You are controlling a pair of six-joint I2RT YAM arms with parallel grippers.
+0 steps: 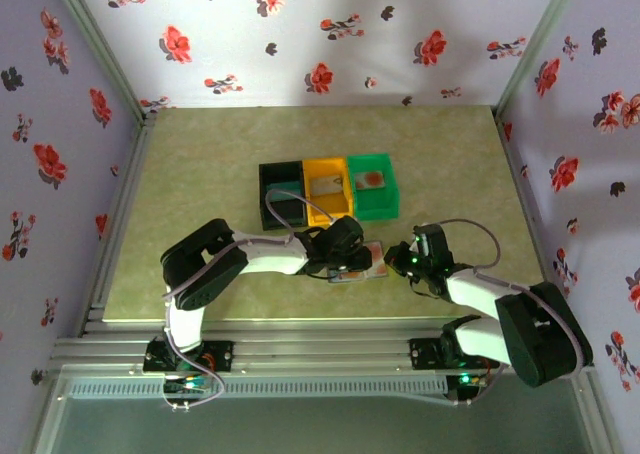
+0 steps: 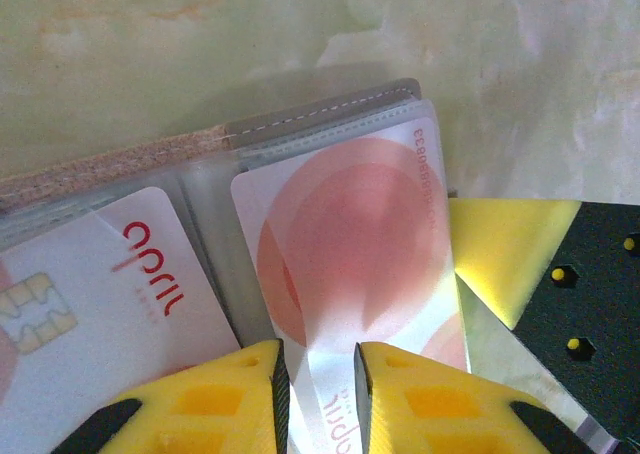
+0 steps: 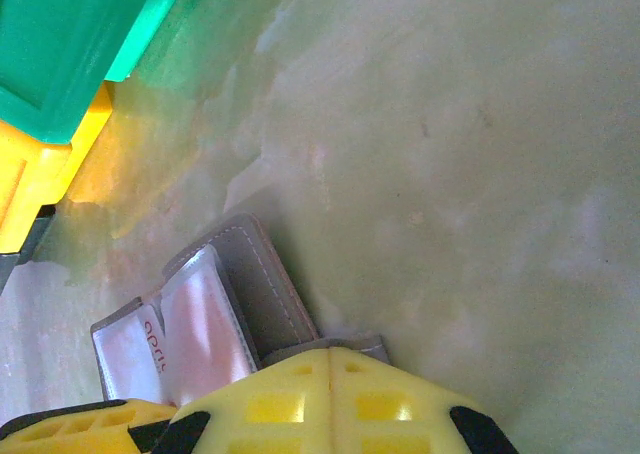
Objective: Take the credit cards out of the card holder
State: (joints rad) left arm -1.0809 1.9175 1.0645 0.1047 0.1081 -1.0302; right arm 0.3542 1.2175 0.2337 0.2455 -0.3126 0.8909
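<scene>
Nearest us in the overhead view are the two arm bases at the front edge of the bench [image 1: 200, 164]. Both arms bend inward and meet over the card holder [image 1: 362, 272], which lies open on the bench just in front of a row of three bins. We see the left hand [image 1: 355, 261] over its left part and the right hand [image 1: 395, 264] at its right edge. Behind them stand the black bin [image 1: 268, 210], the orange bin [image 1: 330, 215] with a grey card [image 1: 327, 184] inside, and the green bin [image 1: 376, 209] with a blotted card [image 1: 370, 180] inside.

From the left wrist, we see two yellow fingers [image 2: 430, 399] at the bottom edge, a narrow gap apart. The disc card [image 2: 350, 234], pale with a red-orange circle, lies on the holder's right panel. Its near end runs under the fingers and shows in the gap. We cannot tell whether they have hold of it. Just to its left lies the lettered card [image 2: 90, 294], white with red writing and a chip. The holder's grey stitched edge runs behind both.

From the right wrist, we see that hand's yellow fingers [image 3: 400, 404] pressed together with no gap. Their tips rest against the grey holder's near corner, and we cannot make out anything held between them. The green and orange bins stand at the top left.
</scene>
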